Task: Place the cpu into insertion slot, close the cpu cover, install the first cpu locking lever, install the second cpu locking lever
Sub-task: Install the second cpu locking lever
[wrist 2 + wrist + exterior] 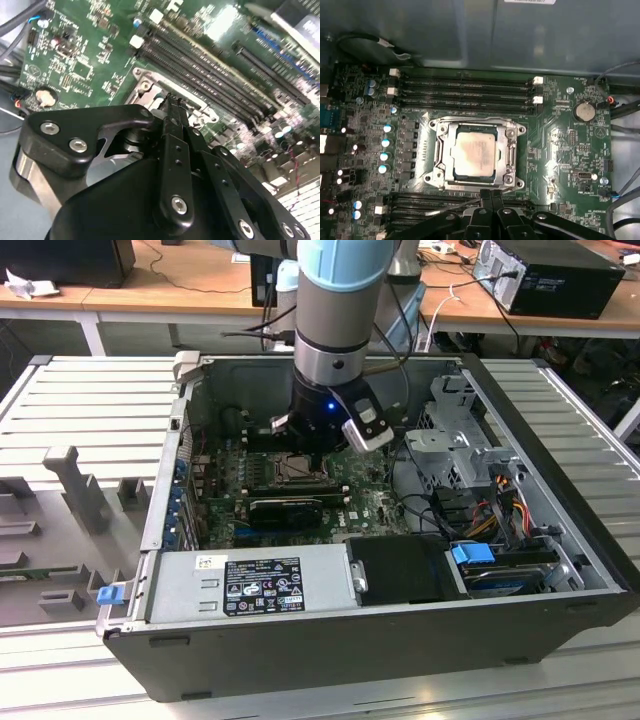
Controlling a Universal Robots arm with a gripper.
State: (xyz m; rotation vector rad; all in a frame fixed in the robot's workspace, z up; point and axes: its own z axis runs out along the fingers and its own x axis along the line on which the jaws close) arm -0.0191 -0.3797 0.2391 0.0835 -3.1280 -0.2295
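While the gripper (pixel 491 196) hangs low over the motherboard (pixel 560 145) inside the open computer case (pixel 560 490), its fingers (pixel 491 200) are pressed together with nothing between them, their tips just beside the edge of the insertion slot (pixel 476 151) that faces the nearer bank of memory slots (pixel 420 202). In the first wrist view, the cpu (pixel 476 151) lies flat in the insertion slot, its tan-grey face showing through the window of the cpu cover (pixel 448 145), which lies down flat around it. In the second wrist view, the fingertips (pixel 172 107) stand right at the silvery corner of the socket frame. In the exterior view, the arm (pixel 335 320) comes straight down above the insertion slot (pixel 297 469), and the case rests on a ribbed grey surface (pixel 70 400).
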